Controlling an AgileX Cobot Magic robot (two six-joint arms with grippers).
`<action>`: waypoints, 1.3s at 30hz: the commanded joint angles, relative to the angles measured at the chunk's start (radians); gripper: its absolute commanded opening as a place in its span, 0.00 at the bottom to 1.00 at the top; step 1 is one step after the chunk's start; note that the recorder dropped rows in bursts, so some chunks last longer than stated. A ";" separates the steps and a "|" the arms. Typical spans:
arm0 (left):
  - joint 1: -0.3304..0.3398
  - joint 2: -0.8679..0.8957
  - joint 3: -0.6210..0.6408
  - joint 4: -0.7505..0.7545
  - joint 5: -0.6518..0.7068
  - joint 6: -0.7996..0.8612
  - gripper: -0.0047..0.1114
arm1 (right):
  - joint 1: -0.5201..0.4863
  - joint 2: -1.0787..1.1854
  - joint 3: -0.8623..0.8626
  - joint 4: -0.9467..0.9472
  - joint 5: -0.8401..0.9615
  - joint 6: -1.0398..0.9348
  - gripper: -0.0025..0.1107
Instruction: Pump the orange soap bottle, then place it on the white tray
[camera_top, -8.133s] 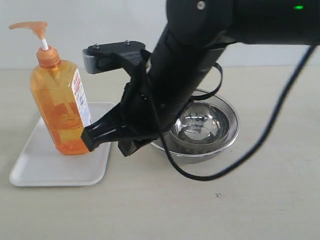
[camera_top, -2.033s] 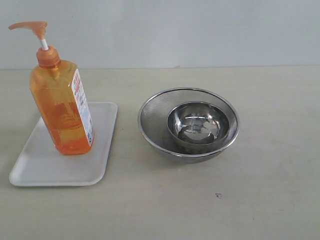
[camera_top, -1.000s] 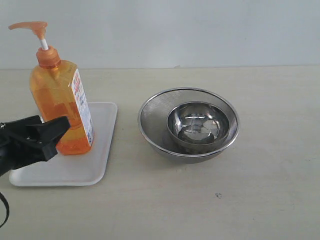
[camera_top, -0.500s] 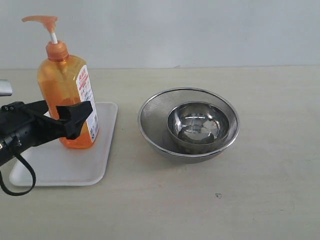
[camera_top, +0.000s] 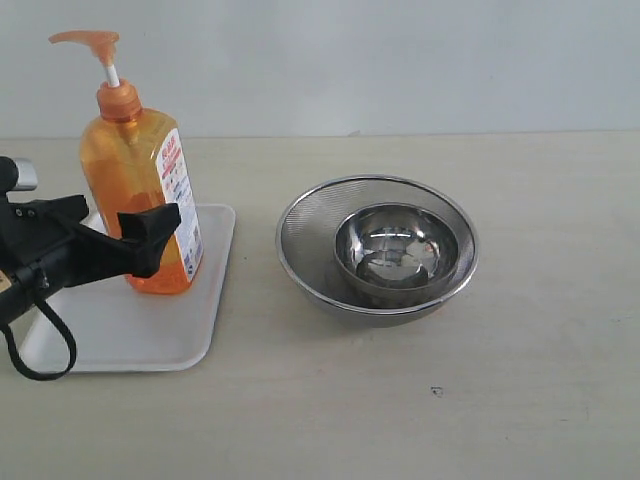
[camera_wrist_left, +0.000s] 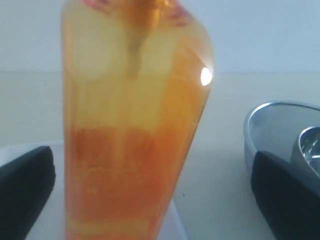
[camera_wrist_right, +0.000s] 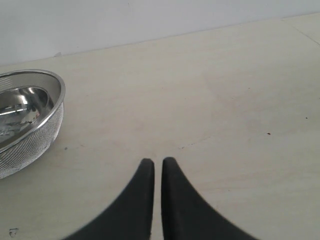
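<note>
Beige table (camera_top: 450, 420): white tray (camera_top: 150, 345), mesh strainer (camera_top: 300, 240).

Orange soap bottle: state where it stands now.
Exterior view, left side: the orange soap bottle stands upright on the white tray, straddled by the open left gripper, left of the steel strainer.

The only printing in sight is on the white label (camera_top: 183, 205) on the side of the orange soap bottle (camera_top: 135, 190). It shows a red patch near its top and rows of small dark and red marks below, probably product text. The exterior view is too small and blurred for any word, brand or number to be read.
</note>
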 joint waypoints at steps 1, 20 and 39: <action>-0.002 0.001 -0.022 -0.018 -0.049 0.012 0.99 | -0.003 -0.004 0.000 0.000 -0.004 0.001 0.03; -0.002 0.166 -0.176 -0.020 -0.053 0.035 0.99 | -0.003 -0.004 0.000 0.000 -0.004 -0.001 0.03; -0.002 0.194 -0.208 -0.047 -0.054 0.083 0.08 | -0.003 -0.004 0.000 0.000 -0.006 0.000 0.03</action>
